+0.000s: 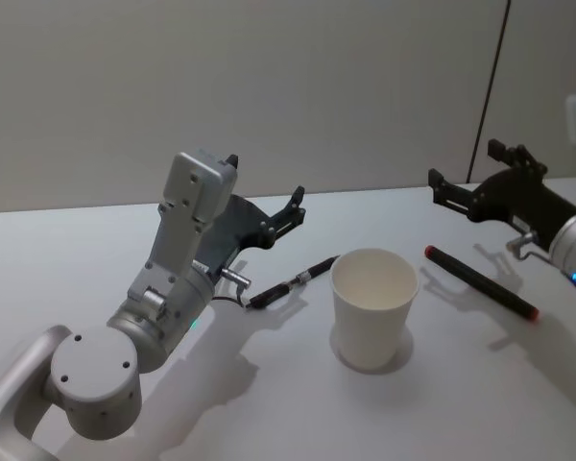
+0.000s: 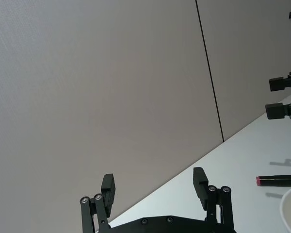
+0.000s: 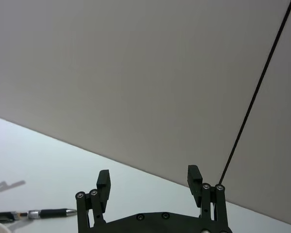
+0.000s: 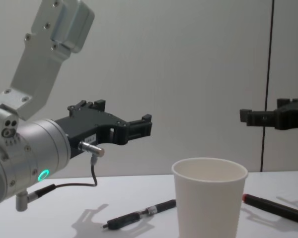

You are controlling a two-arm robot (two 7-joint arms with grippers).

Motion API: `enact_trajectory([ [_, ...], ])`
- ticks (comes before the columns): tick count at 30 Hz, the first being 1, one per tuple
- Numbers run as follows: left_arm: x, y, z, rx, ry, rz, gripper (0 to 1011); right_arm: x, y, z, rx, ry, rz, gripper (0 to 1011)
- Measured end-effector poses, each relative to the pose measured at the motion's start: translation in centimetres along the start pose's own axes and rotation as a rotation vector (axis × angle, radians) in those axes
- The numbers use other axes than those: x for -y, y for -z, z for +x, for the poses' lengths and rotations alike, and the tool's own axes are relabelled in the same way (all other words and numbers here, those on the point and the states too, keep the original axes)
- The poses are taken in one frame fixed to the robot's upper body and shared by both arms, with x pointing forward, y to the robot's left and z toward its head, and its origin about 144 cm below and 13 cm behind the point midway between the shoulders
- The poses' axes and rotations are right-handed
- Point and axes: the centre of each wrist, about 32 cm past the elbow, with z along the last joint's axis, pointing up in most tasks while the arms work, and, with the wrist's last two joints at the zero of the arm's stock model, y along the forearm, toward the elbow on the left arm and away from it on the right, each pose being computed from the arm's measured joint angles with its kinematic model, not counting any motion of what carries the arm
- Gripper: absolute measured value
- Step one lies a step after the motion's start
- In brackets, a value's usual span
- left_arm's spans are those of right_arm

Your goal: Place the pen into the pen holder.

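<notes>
Two pens lie flat on the white counter (image 1: 125, 252), one on each side of the pen holder (image 1: 372, 309), a white paper cup standing upright near the middle. We see the black pen (image 1: 293, 281) just to its left and the red-ended pen (image 1: 480, 283) to its right, neither touching it. We find the left end effector (image 2: 153, 177) hovering above the counter by the black pen, fingers spread wide, gripping nothing. The right end effector (image 3: 148, 173) hangs raised behind the red-ended pen, likewise spread.
</notes>
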Motion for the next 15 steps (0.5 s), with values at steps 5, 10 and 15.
enact_trajectory([
  [5, 0.0, 0.0, 0.0, 0.0, 0.0, 0.0, 1001, -0.7, -1.3, 1.9, 0.018, -0.04, -0.071, 1001],
  [10, 0.0, 0.0, 0.0, 0.0, 0.0, 0.0, 1001, -1.2, -2.3, 3.4, 0.027, -0.072, -0.139, 1001],
  [15, 0.0, 0.0, 0.0, 0.0, 0.0, 0.0, 1001, -1.5, -3.3, 5.0, 0.03, -0.107, -0.226, 1002],
])
